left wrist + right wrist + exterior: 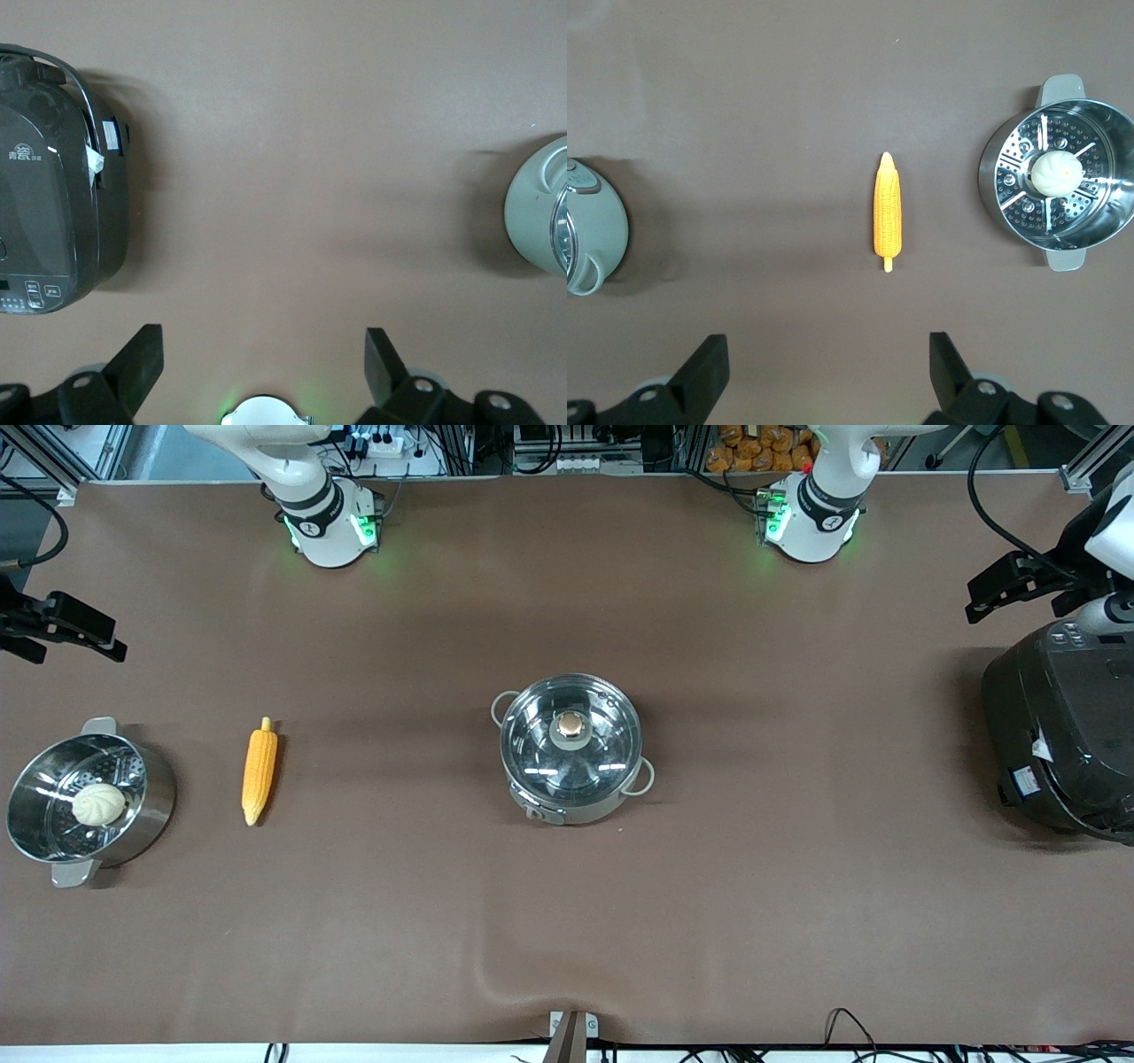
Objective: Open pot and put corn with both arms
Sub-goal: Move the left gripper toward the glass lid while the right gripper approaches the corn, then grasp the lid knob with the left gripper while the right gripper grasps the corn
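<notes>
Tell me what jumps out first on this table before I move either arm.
The lidded pot sits mid-table, its glass lid still on. The bright corn lies toward the right arm's end, beside the steamer pot holding a white bun. A large black cooker stands at the left arm's end; the left pincer and right pincer both hover open.

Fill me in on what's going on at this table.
Nothing is being handled yet. The pot sits mid-table with its glass lid still on. The corn lies on the table toward the right arm's end, beside a steamer pot holding a white bun. The left gripper hangs over bare table beside the black cooker; the right gripper hangs near the corn. Both have open, empty jaws.
</notes>
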